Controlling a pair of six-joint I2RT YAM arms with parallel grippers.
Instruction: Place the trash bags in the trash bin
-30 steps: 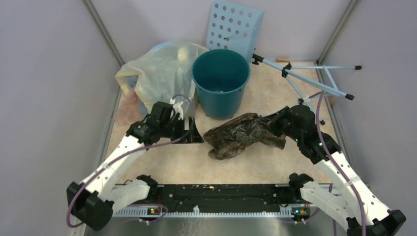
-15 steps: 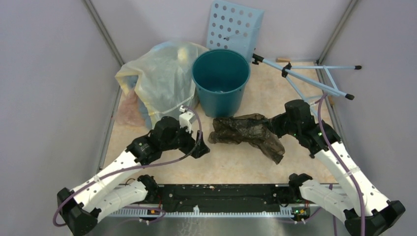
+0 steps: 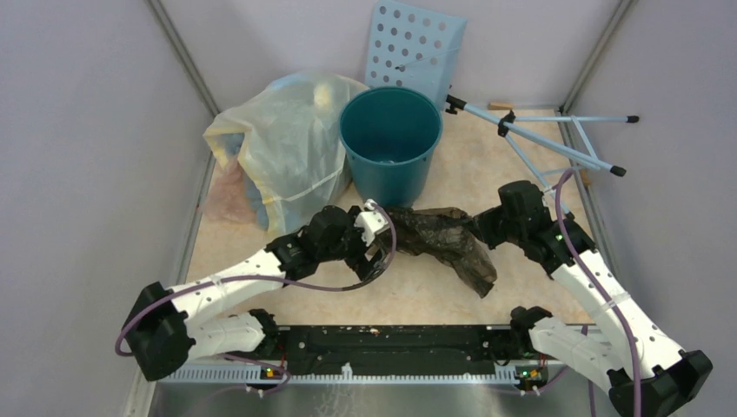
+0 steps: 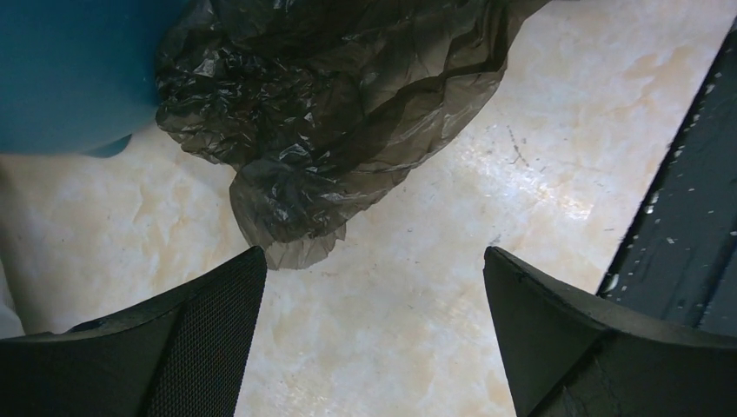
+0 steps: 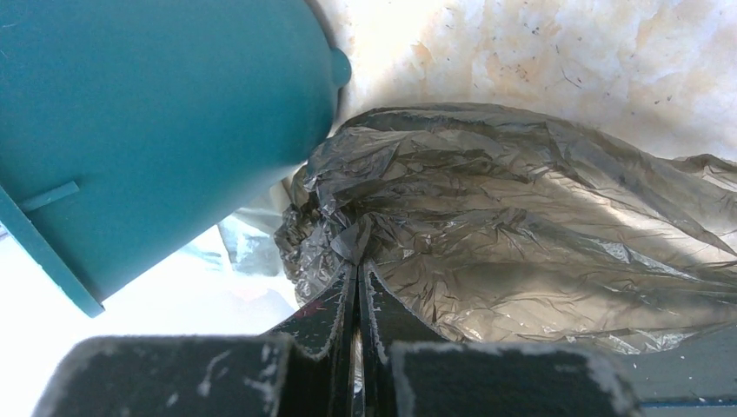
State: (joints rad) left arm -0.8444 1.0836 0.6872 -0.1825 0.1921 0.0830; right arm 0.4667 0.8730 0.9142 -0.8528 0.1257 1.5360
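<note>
The trash bag (image 3: 439,239) hangs from the right gripper over the tabletop (image 3: 417,291), off the 6 o'clock side of the trash bin (image 3: 391,143) and just beside its base; none of it is inside yet. In the overhead view its long axis runs from about 10 o'clock to 4 o'clock, with a loose tail trailing toward the near edge.

The right fingers (image 5: 335,313) are clenched on a gathered fold of the film on the bag's 3 o'clock side, so that arm already has it. The left fingers (image 4: 182,339) are spread wide with nothing between them. They sit at the bag's 9 o'clock end, and in the left wrist view the bag's nearest lobe (image 4: 291,217) hangs toward 11 o'clock, just short of the gap. Only bare tabletop shows between them.

My reading is that the coming move turns on this. The left arm is the nearer one to the free end, and it has to go forward toward 12 o'clock before closing.

The bag is thin, dark grey-black and half see-through. It is heavily crinkled with glossy highlights, and it is bunched at the bin end and flatter toward the tail. It looks limp and likely to sag between two grips.
</note>
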